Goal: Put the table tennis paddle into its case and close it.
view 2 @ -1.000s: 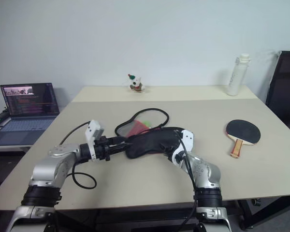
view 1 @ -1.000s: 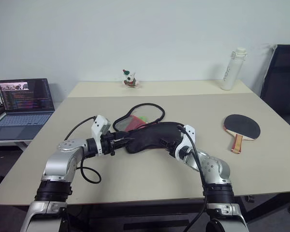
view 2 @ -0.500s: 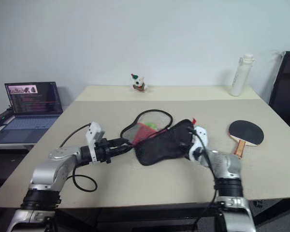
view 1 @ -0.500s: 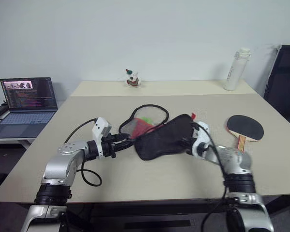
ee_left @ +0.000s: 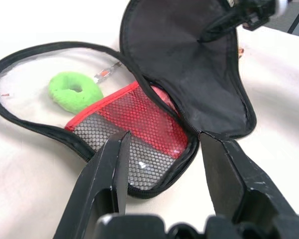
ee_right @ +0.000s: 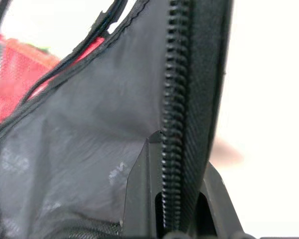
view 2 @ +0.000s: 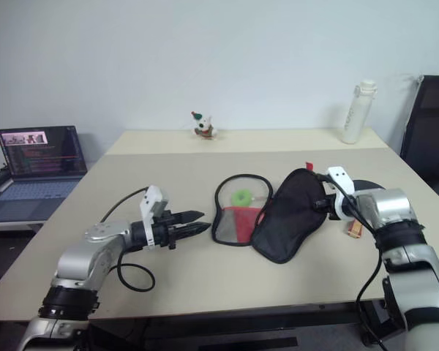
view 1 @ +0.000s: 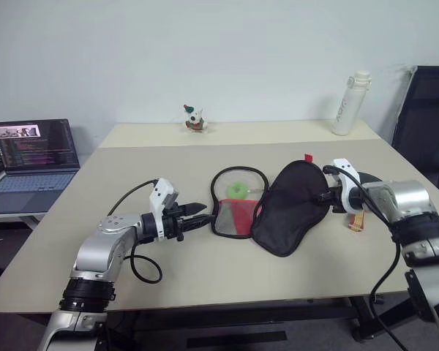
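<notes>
Right wrist view — case [ee_right: 89,124] zip edge (black) pinched between fingers [ee_right: 139,199].

case [view 1: 289,208]: matt black cloth, red mesh pocket, plastic zip | table [view 1: 205,153]: smooth matt beige

You see a beige table [view 1: 205,285] carrying the opened case [view 1: 267,205] at frame centre, the paddle [view 1: 356,219] at right, a white bottle [view 1: 349,104] upper right and a small figurine [view 1: 194,118] top centre.
</notes>
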